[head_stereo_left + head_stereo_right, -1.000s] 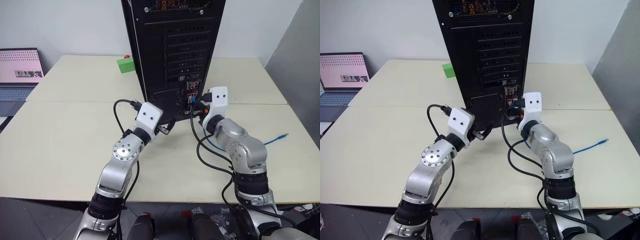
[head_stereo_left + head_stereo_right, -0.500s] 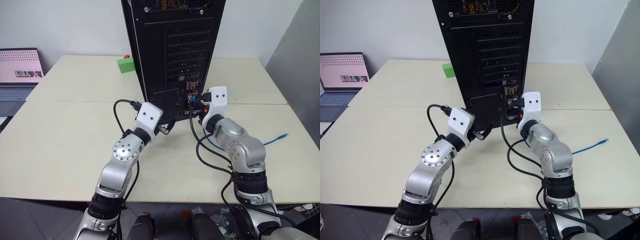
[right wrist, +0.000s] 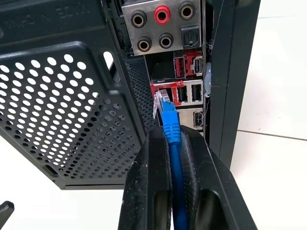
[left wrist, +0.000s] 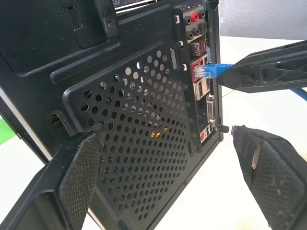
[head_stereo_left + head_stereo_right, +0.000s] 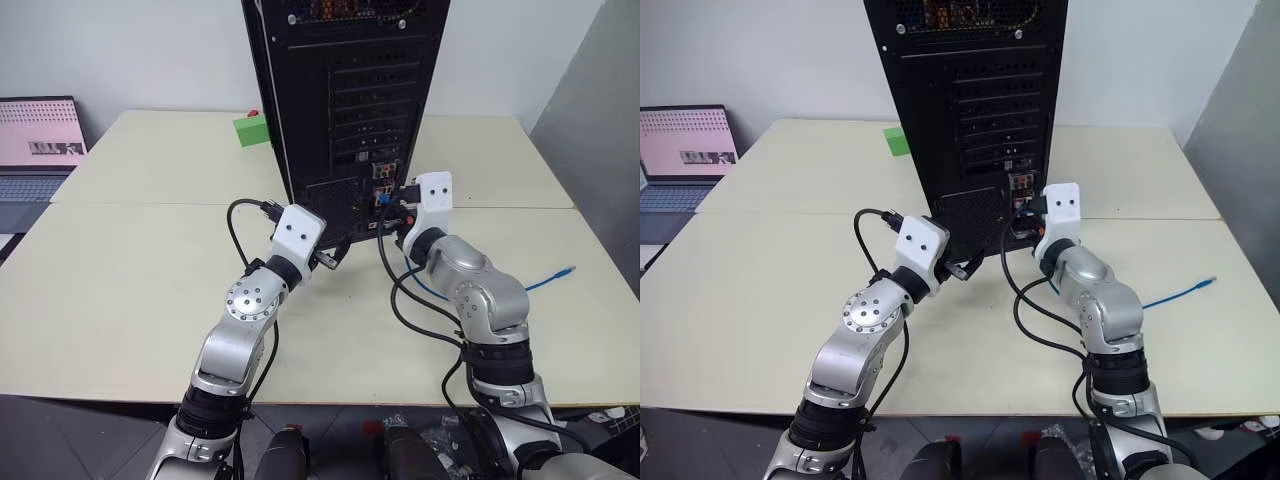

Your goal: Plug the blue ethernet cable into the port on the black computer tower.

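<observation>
Behind the black computer tower (image 5: 345,90), green block (image 5: 251,130); far left, laptop (image 5: 38,150).

The scene is evenly and brightly lit from above, and only soft, faint shadows are cast on the pale table (image 5: 130,260). The black computer tower (image 5: 345,90) is rendered dark with little glare. Close-up fingers (image 4: 76,177) are slightly blurred in the wrist views.
</observation>
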Controlling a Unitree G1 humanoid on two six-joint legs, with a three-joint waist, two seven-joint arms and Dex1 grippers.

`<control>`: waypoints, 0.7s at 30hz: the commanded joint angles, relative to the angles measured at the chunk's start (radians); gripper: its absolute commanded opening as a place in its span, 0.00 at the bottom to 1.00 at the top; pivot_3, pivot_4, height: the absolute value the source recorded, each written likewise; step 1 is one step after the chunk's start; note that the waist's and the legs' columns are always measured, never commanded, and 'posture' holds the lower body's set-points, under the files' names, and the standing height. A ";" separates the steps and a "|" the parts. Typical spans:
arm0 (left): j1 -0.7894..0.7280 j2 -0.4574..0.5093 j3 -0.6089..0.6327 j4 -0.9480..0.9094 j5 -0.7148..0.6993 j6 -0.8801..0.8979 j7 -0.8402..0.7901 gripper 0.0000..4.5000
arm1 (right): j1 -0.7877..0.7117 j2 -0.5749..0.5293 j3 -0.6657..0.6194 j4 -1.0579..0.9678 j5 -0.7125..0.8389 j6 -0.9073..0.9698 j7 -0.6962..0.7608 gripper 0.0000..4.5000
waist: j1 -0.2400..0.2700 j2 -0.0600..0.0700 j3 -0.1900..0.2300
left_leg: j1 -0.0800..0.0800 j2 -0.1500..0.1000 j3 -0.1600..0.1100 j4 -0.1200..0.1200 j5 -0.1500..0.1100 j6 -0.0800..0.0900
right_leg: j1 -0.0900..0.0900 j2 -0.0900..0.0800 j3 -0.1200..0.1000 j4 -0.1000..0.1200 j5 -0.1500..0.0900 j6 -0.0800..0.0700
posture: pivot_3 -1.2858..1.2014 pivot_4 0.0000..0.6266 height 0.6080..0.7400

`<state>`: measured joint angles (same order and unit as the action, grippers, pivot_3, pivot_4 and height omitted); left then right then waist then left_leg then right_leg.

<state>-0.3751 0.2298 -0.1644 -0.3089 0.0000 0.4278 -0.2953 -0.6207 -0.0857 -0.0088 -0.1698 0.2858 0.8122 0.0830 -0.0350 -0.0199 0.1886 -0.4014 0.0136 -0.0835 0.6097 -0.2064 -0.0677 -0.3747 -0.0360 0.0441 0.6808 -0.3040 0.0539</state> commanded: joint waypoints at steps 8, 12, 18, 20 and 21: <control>-0.004 -0.003 0.001 -0.038 0.009 -0.020 0.004 0.99 | -0.048 0.018 -0.016 0.011 -0.030 -0.049 -0.020 0.00 | -0.003 0.000 0.000 | 0.000 0.000 0.000 0.000 0.000 0.000 | 0.000 0.000 0.000 0.000 0.000 0.000 | 0.52 0.24 1.00; -0.005 -0.001 0.001 -0.039 0.010 -0.020 0.002 0.99 | -0.051 0.021 -0.019 0.005 -0.035 -0.045 -0.024 0.00 | -0.003 0.000 0.000 | 0.000 0.000 0.000 0.000 0.000 0.000 | 0.000 0.000 0.000 0.000 0.000 0.000 | 0.52 0.24 1.00; -0.008 0.000 0.001 -0.035 0.010 -0.023 -0.001 0.99 | -0.062 0.043 -0.003 0.012 -0.041 -0.041 -0.040 0.00 | -0.005 0.000 0.000 | 0.000 0.000 0.000 0.000 0.000 0.000 | 0.000 0.000 0.000 0.000 0.000 0.000 | 0.52 0.24 1.00; -0.007 -0.001 0.000 -0.036 0.010 -0.023 0.000 0.99 | -0.070 0.054 -0.003 0.016 -0.044 -0.043 -0.049 0.00 | -0.007 0.000 0.000 | 0.000 0.000 0.000 0.000 0.000 0.000 | -0.001 0.000 0.000 0.000 0.000 0.000 | 0.52 0.24 1.00; -0.006 -0.001 0.000 -0.037 0.011 -0.023 0.001 0.99 | -0.071 0.057 -0.003 0.016 -0.045 -0.044 -0.052 0.00 | -0.008 0.000 0.000 | 0.000 0.000 0.000 0.000 0.000 0.000 | -0.001 0.000 0.000 0.000 0.000 0.000 | 0.52 0.24 1.00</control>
<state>-0.3750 0.2304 -0.1644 -0.3090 0.0029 0.4272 -0.2957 -0.6430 -0.0407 -0.0071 -0.1372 0.2524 0.7925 0.0441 -0.0432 -0.0199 0.1886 -0.4015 0.0137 -0.0833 0.6094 -0.2064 -0.0677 -0.3753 -0.0359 0.0445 0.6810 -0.3040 0.0539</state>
